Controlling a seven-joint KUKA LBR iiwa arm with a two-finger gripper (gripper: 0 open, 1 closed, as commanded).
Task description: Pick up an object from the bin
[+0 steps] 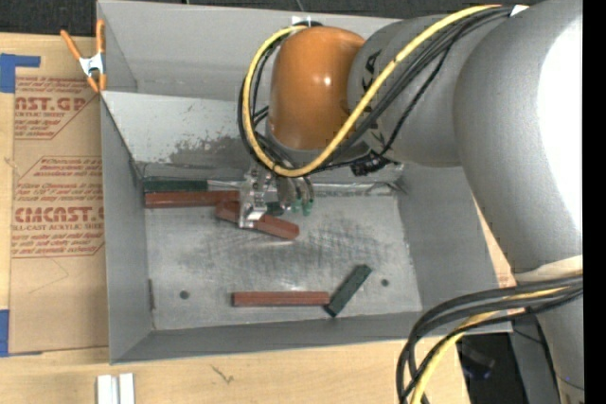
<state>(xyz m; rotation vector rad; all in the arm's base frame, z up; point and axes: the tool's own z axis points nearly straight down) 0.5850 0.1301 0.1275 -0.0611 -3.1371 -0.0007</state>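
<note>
The grey bin (pixel 123 232) was seen to hold a long brown bar (pixel 280 299) and a dark block (pixel 347 289) near its front wall. The gripper (pixel 256 208) was seen over a short brown bar (pixel 277 228) left of centre, whose long axis slanted down to the right. Whether anything was grasped could not be told.

Gripper: you see it (pixel 256 207) low in the bin (pixel 123 232), directly over a short red-brown bar (pixel 280 228) left of centre.
Far left: another red-brown piece (pixel 178 199) lies along the far wall.
Near side: your long red-brown stick (pixel 279 299) touches a tilted dark green block (pixel 348 289) at its right end.
</note>
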